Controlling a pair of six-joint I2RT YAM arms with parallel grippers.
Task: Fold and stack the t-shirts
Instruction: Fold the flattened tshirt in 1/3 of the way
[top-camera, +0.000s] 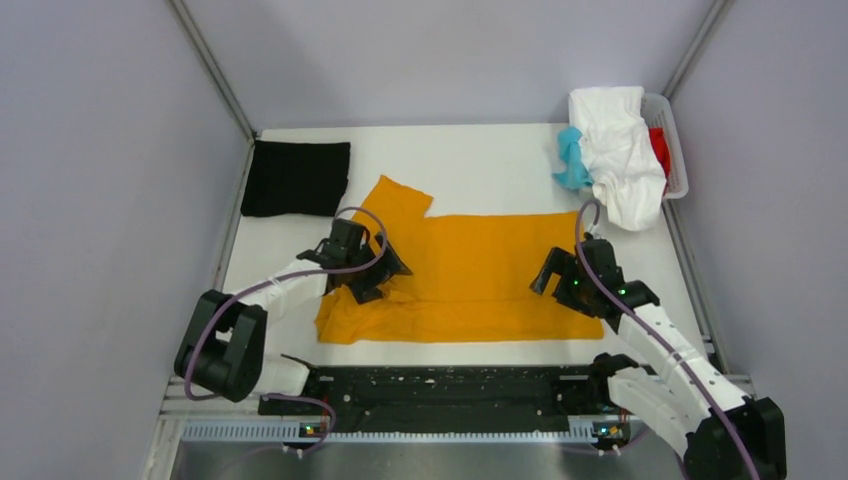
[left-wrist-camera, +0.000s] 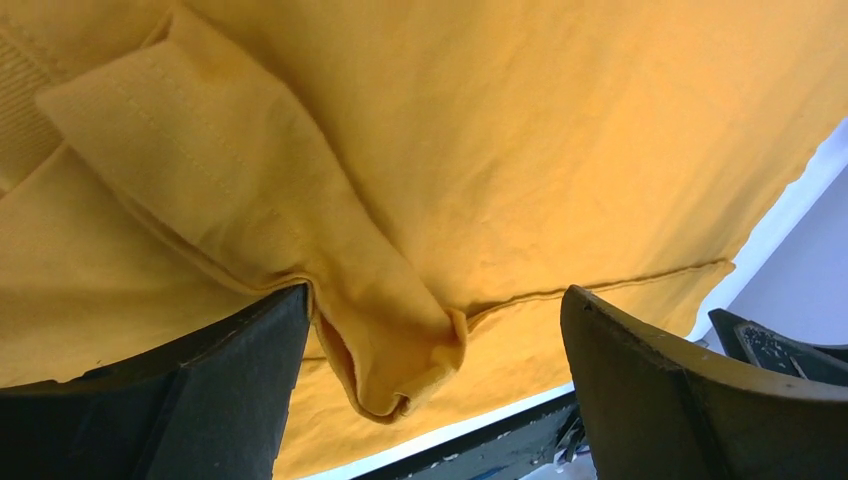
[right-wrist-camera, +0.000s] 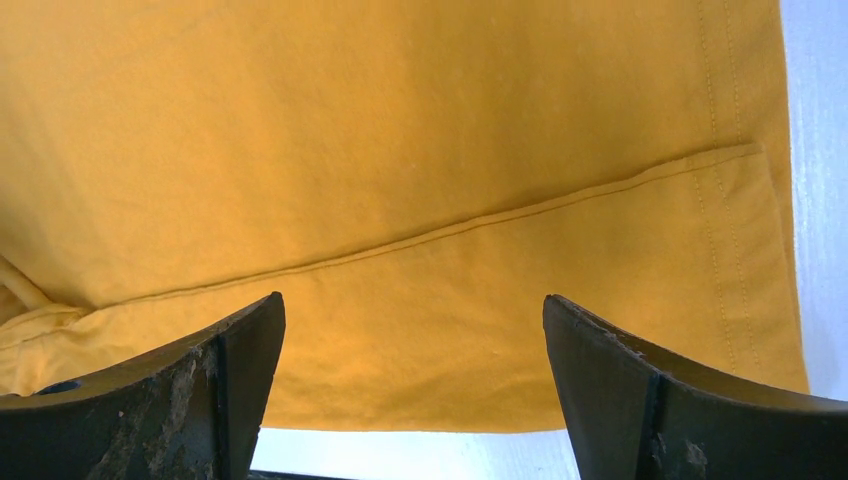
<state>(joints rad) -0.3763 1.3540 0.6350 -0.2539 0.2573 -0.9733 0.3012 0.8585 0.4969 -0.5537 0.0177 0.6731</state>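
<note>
From above, the orange shirt (top-camera: 480, 270) lies spread across the tabletop (top-camera: 480, 160), with a folded black shirt (top-camera: 297, 178) at the far left corner. The left fingers (top-camera: 380, 268) and right fingers (top-camera: 548, 275) hover apart over its near side, holding nothing.

Through the left wrist, the sleeve (left-wrist-camera: 385, 335) sits bunched in a loose roll between the spread fingers (left-wrist-camera: 230, 380). A pinch there might catch one layer only and drag the fold crooked.

Through the right wrist, the open fingers (right-wrist-camera: 640, 400) straddle the shirt's side edge. A shallow grab could let it slip, I reckon.
</note>
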